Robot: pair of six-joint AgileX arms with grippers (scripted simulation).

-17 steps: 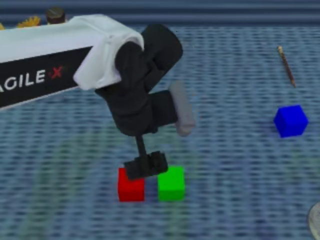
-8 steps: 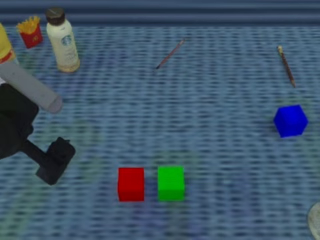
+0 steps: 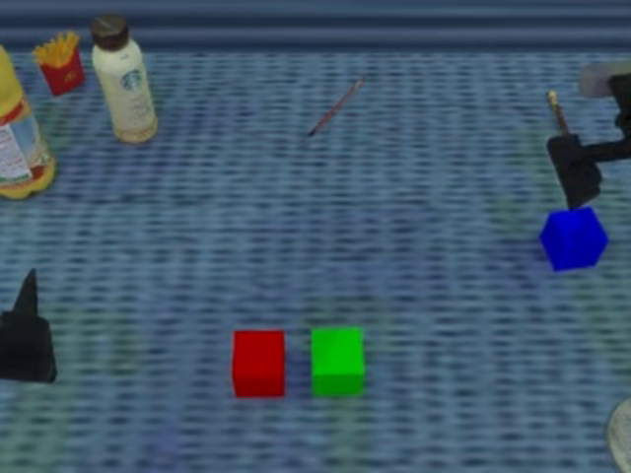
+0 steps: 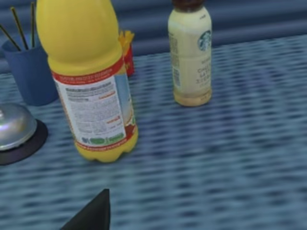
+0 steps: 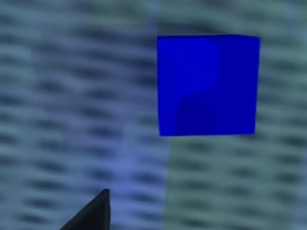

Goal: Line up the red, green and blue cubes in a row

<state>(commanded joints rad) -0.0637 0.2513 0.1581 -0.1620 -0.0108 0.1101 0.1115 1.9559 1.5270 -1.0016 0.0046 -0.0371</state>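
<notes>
The red cube (image 3: pixel 258 363) and the green cube (image 3: pixel 337 361) sit side by side near the table's front, a narrow gap between them. The blue cube (image 3: pixel 573 237) rests apart at the right and shows in the right wrist view (image 5: pixel 207 85). My right gripper (image 3: pixel 575 173) hovers just behind the blue cube, open and holding nothing; one dark fingertip (image 5: pixel 96 213) shows. My left gripper (image 3: pixel 26 340) is at the left edge, open and empty, far from the cubes; one fingertip (image 4: pixel 95 214) shows.
Back left stand a yellow juice bottle (image 3: pixel 16 138), a cream coffee bottle (image 3: pixel 123 84) and a red fries carton (image 3: pixel 61 65). Pencils lie at the back middle (image 3: pixel 335 106) and back right (image 3: pixel 558 110). A metal bell (image 3: pixel 623 434) sits at the far left.
My left arm has pulled back from the red and green cubes to the left edge. My right gripper has come in from the right to just behind the blue cube. The cubes have not moved.
</notes>
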